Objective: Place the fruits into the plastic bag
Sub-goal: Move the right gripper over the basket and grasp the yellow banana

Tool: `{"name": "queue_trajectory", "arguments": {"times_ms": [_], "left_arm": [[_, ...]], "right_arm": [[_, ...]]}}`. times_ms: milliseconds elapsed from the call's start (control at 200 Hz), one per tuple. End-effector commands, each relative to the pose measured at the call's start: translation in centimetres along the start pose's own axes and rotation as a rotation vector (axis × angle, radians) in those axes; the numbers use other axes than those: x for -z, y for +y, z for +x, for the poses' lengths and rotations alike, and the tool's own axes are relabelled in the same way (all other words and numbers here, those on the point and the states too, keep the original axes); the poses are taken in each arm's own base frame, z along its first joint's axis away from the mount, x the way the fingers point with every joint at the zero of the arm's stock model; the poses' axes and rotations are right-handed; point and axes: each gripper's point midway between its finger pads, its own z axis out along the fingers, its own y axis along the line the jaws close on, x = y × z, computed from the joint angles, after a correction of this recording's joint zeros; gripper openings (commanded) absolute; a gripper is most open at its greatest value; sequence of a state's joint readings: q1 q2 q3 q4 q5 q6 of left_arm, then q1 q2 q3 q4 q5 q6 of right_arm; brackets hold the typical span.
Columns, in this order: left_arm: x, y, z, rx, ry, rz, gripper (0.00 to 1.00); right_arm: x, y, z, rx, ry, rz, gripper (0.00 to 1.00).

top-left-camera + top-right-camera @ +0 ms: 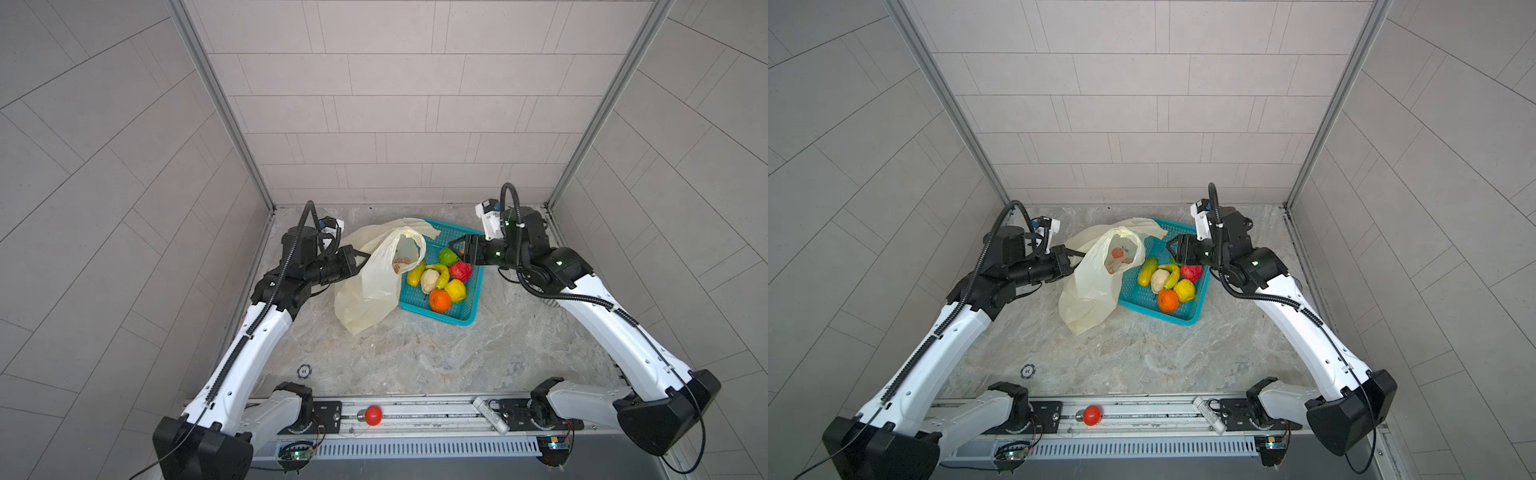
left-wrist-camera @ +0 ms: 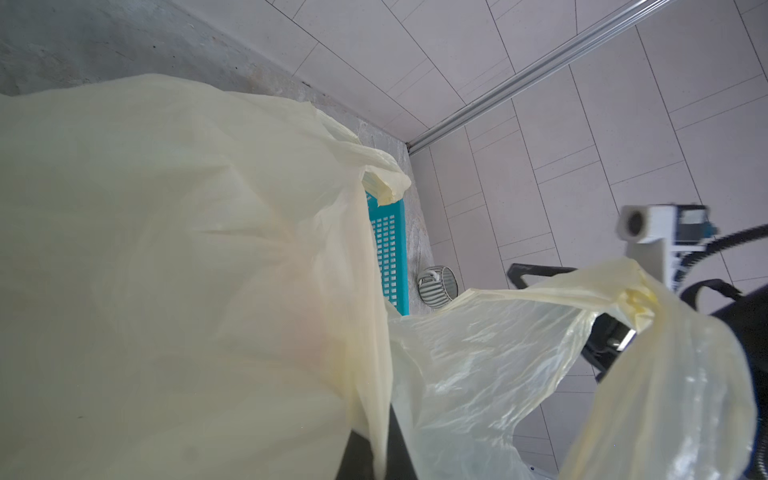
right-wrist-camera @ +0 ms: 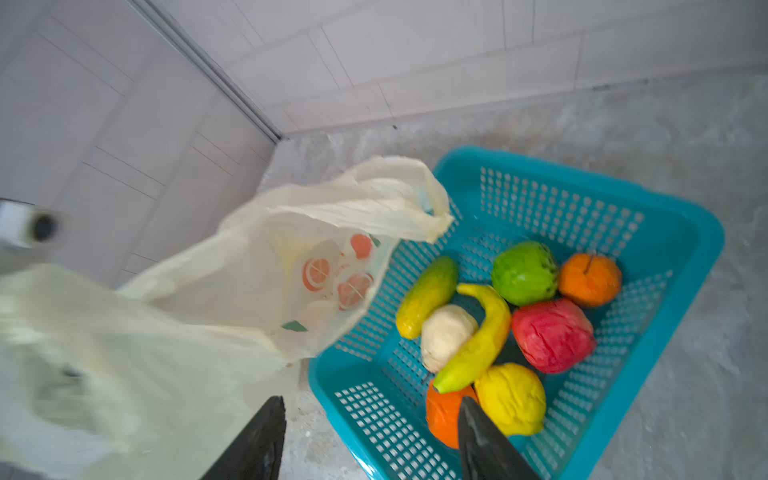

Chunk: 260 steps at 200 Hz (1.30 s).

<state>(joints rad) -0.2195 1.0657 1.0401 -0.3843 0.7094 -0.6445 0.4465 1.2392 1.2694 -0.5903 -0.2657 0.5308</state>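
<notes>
The plastic bag (image 1: pixel 372 282) is cream-yellow and crinkly, and stands open on the table left of the teal basket (image 1: pixel 469 309). My left gripper (image 1: pixel 365 254) is shut on the bag's near edge; in the left wrist view a fold of the film (image 2: pixel 376 415) runs down between its dark fingers (image 2: pixel 359 461). Several fruits lie in the basket: a green one (image 3: pixel 524 273), a red one (image 3: pixel 552 334), a banana (image 3: pixel 478 340), a beige one (image 3: pixel 446 334), a yellow one (image 3: pixel 511 397) and two orange ones (image 3: pixel 590 279). My right gripper (image 3: pixel 372 401) hangs open and empty over the basket's edge, beside the bag's mouth (image 3: pixel 324 266).
The basket (image 1: pixel 1192 318) sits mid-table near the back wall. A red dome button (image 1: pixel 372 414) and a white cylinder (image 1: pixel 490 414) rest on the front rail. A small round token (image 1: pixel 304 370) lies at the front left. Tiled walls close in three sides.
</notes>
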Motion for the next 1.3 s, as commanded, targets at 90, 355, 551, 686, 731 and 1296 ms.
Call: {"name": "queue_trajectory", "arguments": {"times_ms": [90,355,551,686,731,1296], "left_arm": [[0.6,-0.7,0.4,-0.131,-0.006,0.045,0.00],[0.8,1.0,1.7,-0.217,-0.034,0.012,0.00],[0.6,1.7,2.2,-0.249,-0.031,0.000,0.00],[0.6,2.0,2.3,-0.257,-0.034,-0.013,0.00],[0.7,1.9,2.3,-0.259,-0.036,-0.011,0.00],[0.9,1.6,2.4,-0.271,-0.039,-0.001,0.00]], "right_arm": [[-3.5,-2.8,4.2,0.105,0.077,0.208,0.62],[-8.0,-4.6,6.4,0.145,0.133,0.334,0.63],[-10.6,-5.4,7.1,0.114,0.168,0.392,0.67],[-12.4,-5.6,8.2,0.114,0.234,0.402,0.66],[-13.0,-5.8,8.7,0.100,0.258,0.410,0.65],[-14.0,-9.9,10.4,0.091,0.316,0.558,0.37]]}}
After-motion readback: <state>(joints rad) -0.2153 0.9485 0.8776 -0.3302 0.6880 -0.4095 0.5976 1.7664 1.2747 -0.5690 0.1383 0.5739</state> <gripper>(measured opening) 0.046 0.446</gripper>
